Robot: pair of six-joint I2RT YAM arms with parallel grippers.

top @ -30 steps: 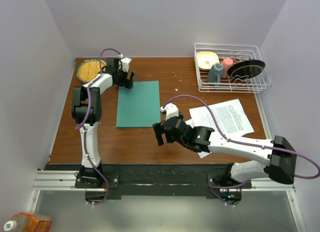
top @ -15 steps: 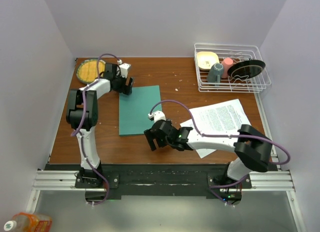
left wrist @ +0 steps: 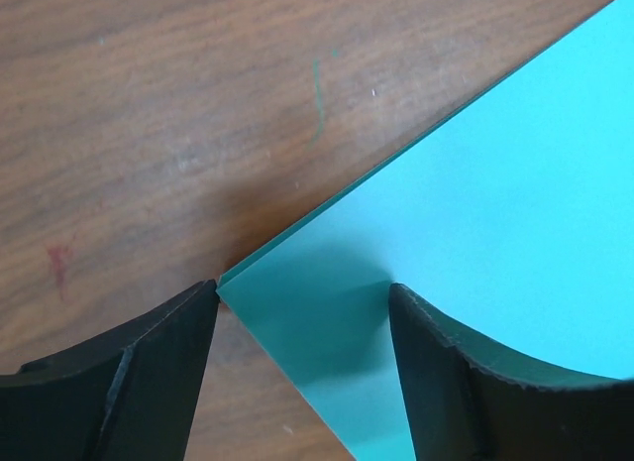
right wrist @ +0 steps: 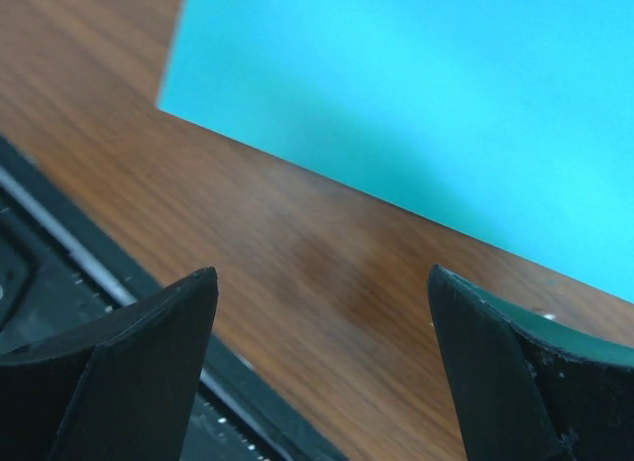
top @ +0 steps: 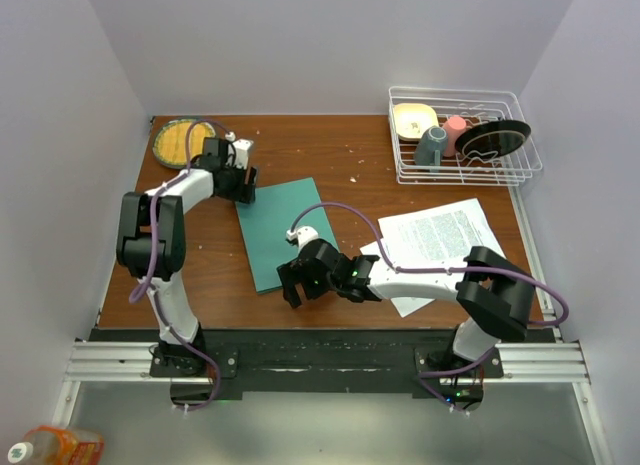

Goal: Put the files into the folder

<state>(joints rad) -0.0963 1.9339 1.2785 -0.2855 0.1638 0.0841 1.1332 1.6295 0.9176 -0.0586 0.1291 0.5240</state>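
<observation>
Left gripper (left wrist: 302, 302) (spread, like right gripper (right wrist: 322, 283)) straddles smooth teal folder's (left wrist: 495, 233) sharp corner.

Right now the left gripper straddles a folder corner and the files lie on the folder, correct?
No. The left gripper does straddle a folder corner, but the top external view shows the files lying right of the folder, not on it.

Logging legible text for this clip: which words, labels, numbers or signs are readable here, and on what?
No text here can be quoted.
files: dense black print, too small to read.
bottle: label too blurred to read.
folder: plain teal, no text in any view.
</observation>
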